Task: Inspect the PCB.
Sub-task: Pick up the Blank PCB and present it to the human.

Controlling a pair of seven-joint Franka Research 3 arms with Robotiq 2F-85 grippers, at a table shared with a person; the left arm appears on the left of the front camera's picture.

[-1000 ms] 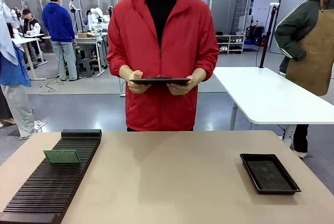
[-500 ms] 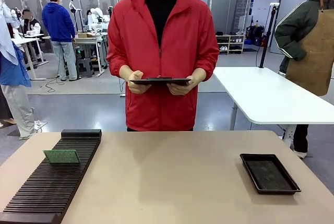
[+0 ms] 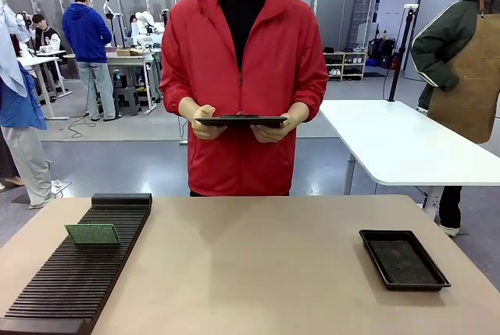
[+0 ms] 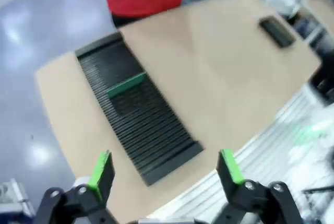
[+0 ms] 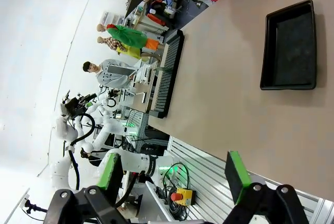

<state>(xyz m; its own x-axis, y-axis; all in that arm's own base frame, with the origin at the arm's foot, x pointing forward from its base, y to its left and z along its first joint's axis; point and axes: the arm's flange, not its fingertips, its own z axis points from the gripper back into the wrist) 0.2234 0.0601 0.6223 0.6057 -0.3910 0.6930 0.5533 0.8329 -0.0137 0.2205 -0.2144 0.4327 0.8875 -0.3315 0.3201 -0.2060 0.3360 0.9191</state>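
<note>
The green PCB (image 3: 92, 233) stands on edge in a slot of the black ribbed rack (image 3: 74, 276) at the table's left; the left wrist view shows the PCB (image 4: 127, 84) from high above, far below the fingers. My left gripper (image 4: 165, 168) is open and holds nothing, well above the rack (image 4: 151, 135). My right gripper (image 5: 175, 174) is open and holds nothing, high above the table's near right edge. The PCB (image 5: 166, 69) appears tiny and distant in the right wrist view.
A black shallow tray (image 3: 403, 258) lies at the table's right; the tray (image 5: 289, 46) also appears out beyond the right gripper's fingers. A person in a red jacket stands at the far side holding a dark tablet (image 3: 240, 122) in both hands. A white table (image 3: 406, 144) stands behind.
</note>
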